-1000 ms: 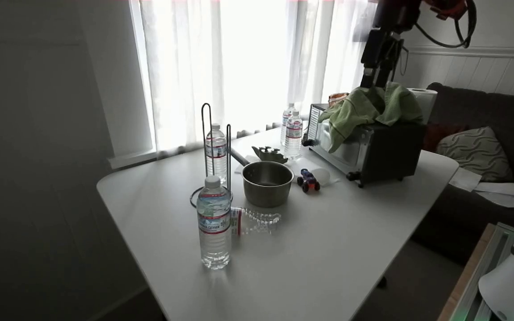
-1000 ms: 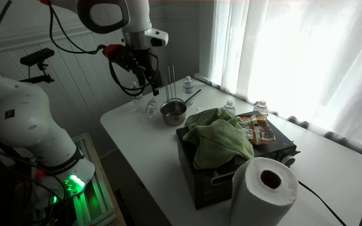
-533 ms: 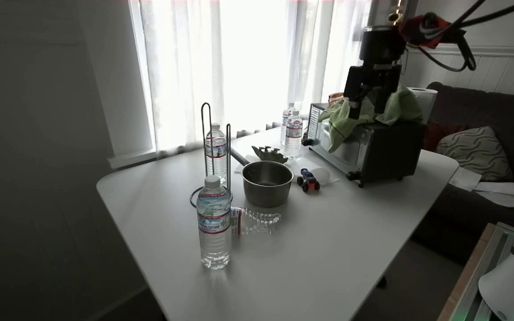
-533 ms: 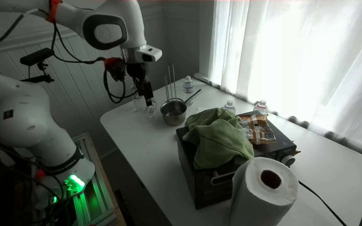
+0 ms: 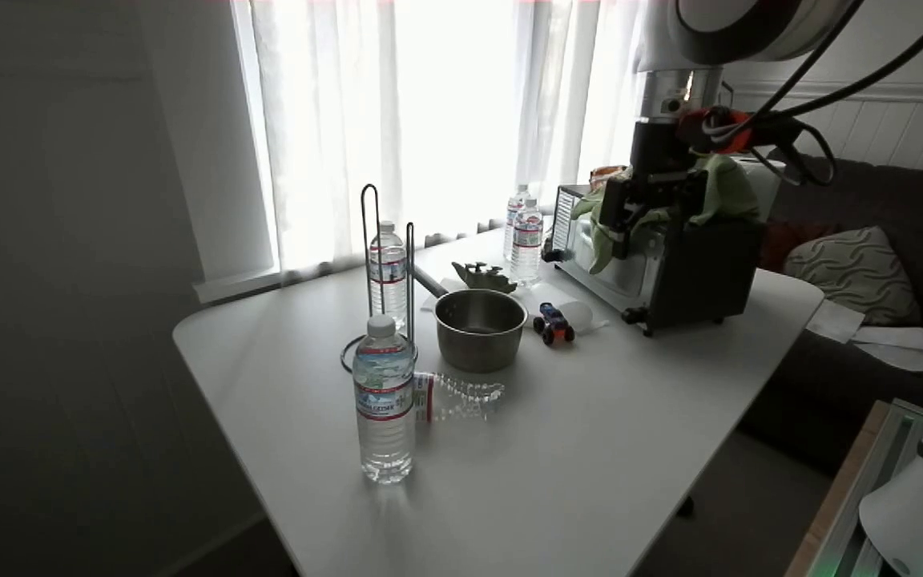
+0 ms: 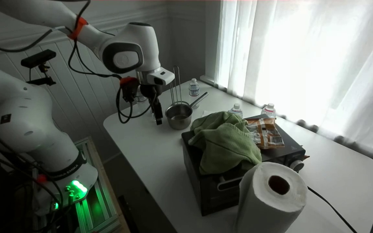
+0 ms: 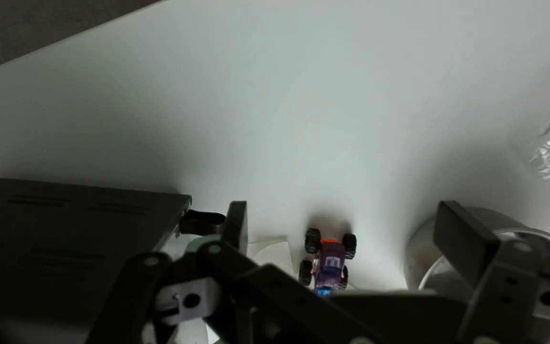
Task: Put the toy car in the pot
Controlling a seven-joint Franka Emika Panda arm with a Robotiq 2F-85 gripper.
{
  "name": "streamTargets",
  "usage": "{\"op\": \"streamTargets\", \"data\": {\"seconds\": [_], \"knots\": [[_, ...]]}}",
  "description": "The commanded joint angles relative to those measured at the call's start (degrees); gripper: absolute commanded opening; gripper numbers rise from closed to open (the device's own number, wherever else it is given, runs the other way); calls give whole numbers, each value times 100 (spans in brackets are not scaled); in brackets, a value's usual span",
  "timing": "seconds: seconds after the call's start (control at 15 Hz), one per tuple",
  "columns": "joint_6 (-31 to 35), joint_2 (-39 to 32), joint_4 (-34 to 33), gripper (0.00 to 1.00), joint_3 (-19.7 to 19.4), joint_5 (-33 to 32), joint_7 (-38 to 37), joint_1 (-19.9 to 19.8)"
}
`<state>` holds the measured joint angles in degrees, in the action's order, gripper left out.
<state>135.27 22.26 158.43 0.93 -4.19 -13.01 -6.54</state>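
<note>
in the wrist view the gripper (image 7: 345, 225) hung with jaws spread wide, at nine and three o'clock, holding nothing. the toy car (image 7: 330, 267) sat below on the table (image 7: 303, 95), sighted between them, slightly toward six; its long axis ran roughly one to seven, the pot (image 7: 419, 258) at three from it.

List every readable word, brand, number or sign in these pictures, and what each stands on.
"KA EMIKA": black band on the robot arm; anything before it is unclear.
Perhaps "GEYSER": label of the front water bottle, too blurred to be sure.
Too small or blurred to read: labels on the other bottles, print on the orange packet, white mark on the toy car, triangle-like mark on the oven.
No number is legible.
</note>
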Motion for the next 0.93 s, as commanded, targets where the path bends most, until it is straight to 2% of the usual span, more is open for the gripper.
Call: {"op": "streamTargets", "data": {"seconds": [0.0, 0.13, 0.4, 0.47, 0.87], "knots": [[551, -637, -6, 100, 188, -345, -589, -150], [915, -1009, -48, 100, 194, -473, -911, -195], [1404, -1659, -278, 100, 34, -552, -1029, -180], [1151, -1330, -124, 100, 5, -344, -851, -57], [1329, -1660, -281, 100, -59, -387, -872, -49]]}}
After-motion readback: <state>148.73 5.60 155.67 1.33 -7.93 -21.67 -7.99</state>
